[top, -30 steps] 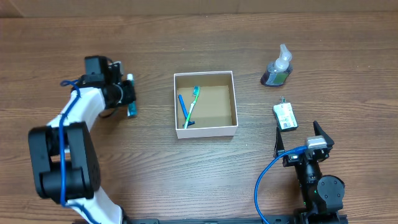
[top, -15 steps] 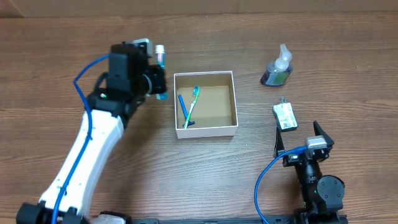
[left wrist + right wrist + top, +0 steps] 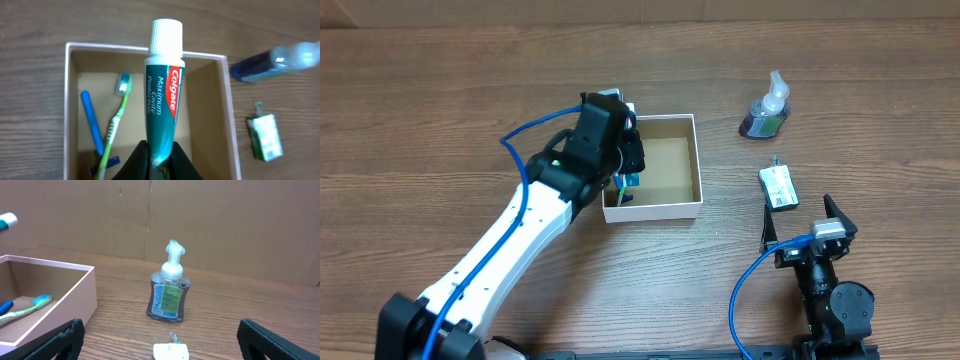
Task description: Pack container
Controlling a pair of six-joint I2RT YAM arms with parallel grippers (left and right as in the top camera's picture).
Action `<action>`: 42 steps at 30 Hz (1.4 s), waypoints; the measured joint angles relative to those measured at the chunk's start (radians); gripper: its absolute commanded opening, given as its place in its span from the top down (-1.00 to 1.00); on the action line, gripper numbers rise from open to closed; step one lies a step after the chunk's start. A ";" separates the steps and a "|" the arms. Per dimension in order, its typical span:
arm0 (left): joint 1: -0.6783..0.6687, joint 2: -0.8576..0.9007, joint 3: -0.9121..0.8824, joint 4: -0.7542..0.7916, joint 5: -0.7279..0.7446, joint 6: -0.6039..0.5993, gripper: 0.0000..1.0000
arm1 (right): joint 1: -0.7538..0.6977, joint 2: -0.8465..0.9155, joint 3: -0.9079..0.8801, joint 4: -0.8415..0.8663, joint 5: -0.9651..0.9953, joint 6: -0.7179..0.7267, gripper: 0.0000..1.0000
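Note:
The container (image 3: 698, 160) is a shallow square box with white walls and a brown floor at the table's middle; it also shows in the left wrist view (image 3: 227, 120) and right wrist view (image 3: 75, 297). Inside lie a green toothbrush (image 3: 114, 125) and a blue stick (image 3: 92, 120). My left gripper (image 3: 159, 152) is shut on a teal Colgate toothpaste tube (image 3: 162, 95), held over the box's left part; overhead the arm (image 3: 605, 140) covers that corner. My right gripper (image 3: 810, 225) is open and empty at the front right.
A purple soap pump bottle (image 3: 767, 112) stands at the back right, also in the right wrist view (image 3: 169, 292). A small white-and-green packet (image 3: 778, 187) lies just ahead of my right gripper, also in the left wrist view (image 3: 264, 136). Cardboard wall behind.
My left arm has carried the toothpaste tube from the far left of the table rightward to above the container's left side. The right arm has not moved.

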 measured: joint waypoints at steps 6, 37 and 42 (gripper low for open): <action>-0.002 0.085 0.000 -0.004 -0.024 -0.021 0.74 | 0.000 0.000 0.000 0.000 0.001 0.001 -1.00; 0.228 -0.189 0.292 -0.420 -0.261 0.104 -1.00 | 0.000 0.000 0.000 0.000 0.001 0.000 -1.00; 0.303 -0.190 0.292 -0.470 -0.310 0.127 -1.00 | 0.000 0.000 0.000 0.000 0.000 0.000 -1.00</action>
